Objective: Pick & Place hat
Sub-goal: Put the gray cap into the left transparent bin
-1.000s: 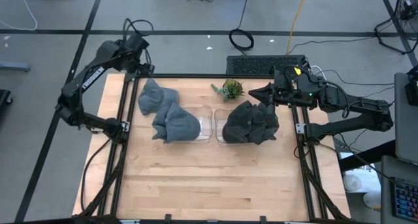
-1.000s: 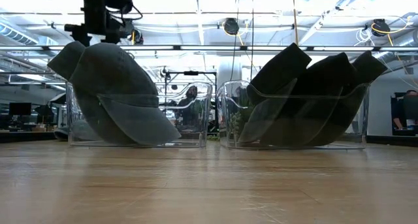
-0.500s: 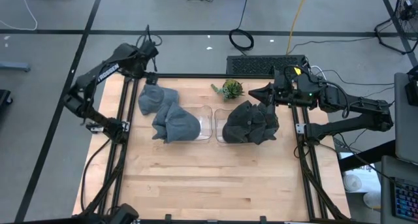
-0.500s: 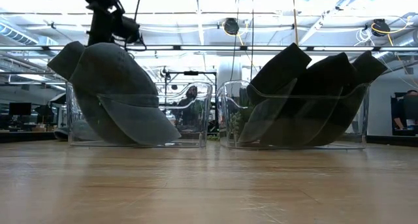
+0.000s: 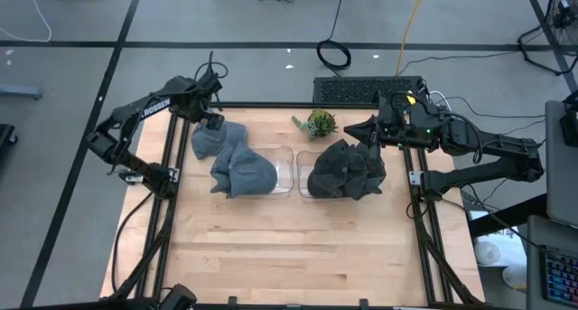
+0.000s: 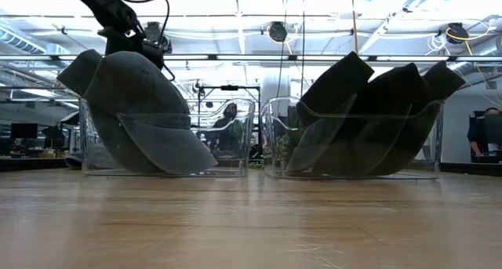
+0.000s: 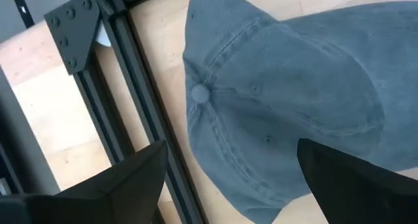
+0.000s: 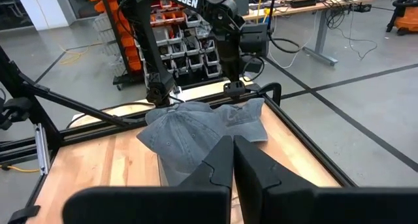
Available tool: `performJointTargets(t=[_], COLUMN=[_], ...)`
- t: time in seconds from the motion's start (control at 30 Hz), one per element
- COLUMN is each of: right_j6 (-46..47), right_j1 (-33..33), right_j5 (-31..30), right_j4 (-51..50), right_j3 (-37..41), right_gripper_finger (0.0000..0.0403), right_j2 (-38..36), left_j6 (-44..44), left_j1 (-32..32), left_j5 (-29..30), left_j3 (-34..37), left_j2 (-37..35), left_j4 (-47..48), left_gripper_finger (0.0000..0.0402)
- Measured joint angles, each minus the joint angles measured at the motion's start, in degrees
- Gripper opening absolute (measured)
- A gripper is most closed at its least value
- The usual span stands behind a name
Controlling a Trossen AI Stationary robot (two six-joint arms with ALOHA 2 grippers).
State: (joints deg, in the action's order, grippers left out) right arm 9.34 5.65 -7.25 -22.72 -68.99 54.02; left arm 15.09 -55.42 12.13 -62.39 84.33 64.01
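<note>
A grey-blue denim hat (image 5: 209, 136) lies at the far left of the table, against the clear left bin (image 5: 284, 170), which holds more grey hats (image 5: 246, 173). In the left wrist view its crown button (image 7: 200, 92) faces the camera. My left gripper (image 5: 214, 120) hangs open just over this hat (image 7: 281, 100), one finger over the crown (image 6: 129, 81) and the other over the frame rail beside it, not touching it. The clear right bin (image 5: 302, 176) is piled with dark hats (image 5: 348, 170). My right gripper (image 5: 354, 127) waits shut at that bin's far edge (image 8: 232, 142).
A small green plant (image 5: 318, 122) stands at the far edge between the bins. A black frame rail (image 7: 140, 106) runs along the table's left side beside the hat. Bare wood (image 5: 289, 247) covers the near half of the table. People sit in the room behind (image 6: 229, 116).
My left gripper has come down over the grey hat beside the left bin. The hats and my right arm have stayed put.
</note>
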Motion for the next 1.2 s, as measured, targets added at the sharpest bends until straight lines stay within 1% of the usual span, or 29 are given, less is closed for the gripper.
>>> performJointTargets(t=[0.17, 0.33, 0.5, 0.67, 0.83, 0.97, 1.13, 1.2], right_j6=[-0.63, -1.07, -1.68, -1.68, -3.09, -3.10, -2.99, -2.99], right_j1=[0.00, 0.00, -0.01, 0.00, 0.00, 0.00, -0.01, 0.00], right_j5=[-0.06, -0.07, -0.12, -0.13, -0.15, -0.13, -0.09, -0.09], right_j4=[0.08, 0.11, 0.08, 0.04, -0.47, -0.51, -0.53, -0.53], right_j3=[0.00, 0.00, 0.00, 0.00, 0.00, -0.02, 0.00, 0.00], right_gripper_finger=[0.0000, 0.0000, 0.0000, 0.0000, 0.0000, 0.0000, 0.0000, 0.0000], right_j2=[0.00, 0.00, 0.00, 0.00, 0.00, 0.00, 0.00, 0.00], left_j6=[3.00, 6.14, 16.53, 21.01, 23.31, 25.30, 26.58, 27.59], left_j1=[0.00, -1.04, -3.26, -4.18, -4.81, -4.77, -4.63, -4.40], left_j5=[1.79, 1.17, 0.87, 0.78, -0.92, -0.09, -1.85, -1.85], left_j3=[0.75, 1.22, 1.22, 1.19, 1.18, 1.18, 1.17, 1.12], left_j2=[-0.03, -0.02, -0.04, 0.24, 3.98, 7.98, 10.00, 10.35], left_j4=[-2.68, -4.60, -9.22, -12.74, -14.78, -15.01, -20.67, -21.50], left_gripper_finger=[0.0349, 0.0349, 0.0349, 0.0349, 0.0349, 0.0349, 0.0349, 0.0349])
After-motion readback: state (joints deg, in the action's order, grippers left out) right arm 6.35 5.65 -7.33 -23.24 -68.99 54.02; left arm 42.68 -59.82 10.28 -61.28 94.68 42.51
